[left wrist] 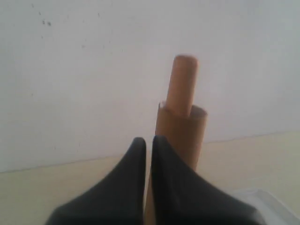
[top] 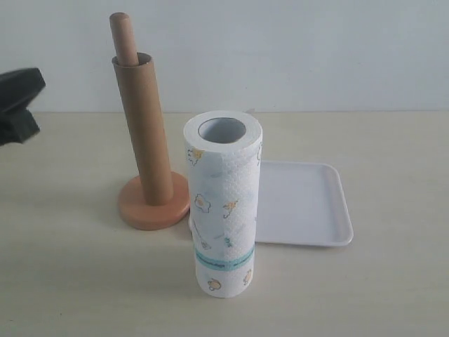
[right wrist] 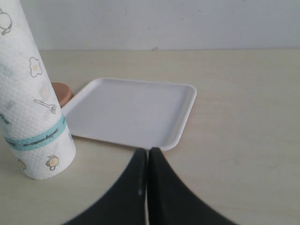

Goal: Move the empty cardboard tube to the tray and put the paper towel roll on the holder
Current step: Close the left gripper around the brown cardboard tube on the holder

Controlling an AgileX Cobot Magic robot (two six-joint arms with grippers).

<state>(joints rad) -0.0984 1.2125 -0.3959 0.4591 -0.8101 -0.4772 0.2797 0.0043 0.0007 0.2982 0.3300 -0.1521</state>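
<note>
**Empty cardboard tube (top: pixel 146 133) on the holder (top: pixel 153 208), both grippers clenched**

You have the empty cardboard tube standing upright over the holder's pole, left of centre on the worktop (top: pixel 70 281). Its lower end rests on the round wooden base, and the rounded top of the pole pokes out above its open rim.

The paper towel roll (top: pixel 223 210) stands on end near the middle, nearer to you than the holder and just right of its base, with its hollow core facing up and the teal band low on its side.

The tray (top: pixel 309 203) lies flat to the right of the roll with nothing in it. The roll stands at the tray's near left corner; you cannot tell whether the two touch.

Your left gripper (left wrist: pixel 148 140) is up at the far left, apart from the tube, which its wrist view shows beyond the fingertips. Its fingers are pressed together with nothing between them.

Your right gripper (right wrist: pixel 147 152) is likewise clenched and holding nothing, above bare worktop well short of the tray.
</note>
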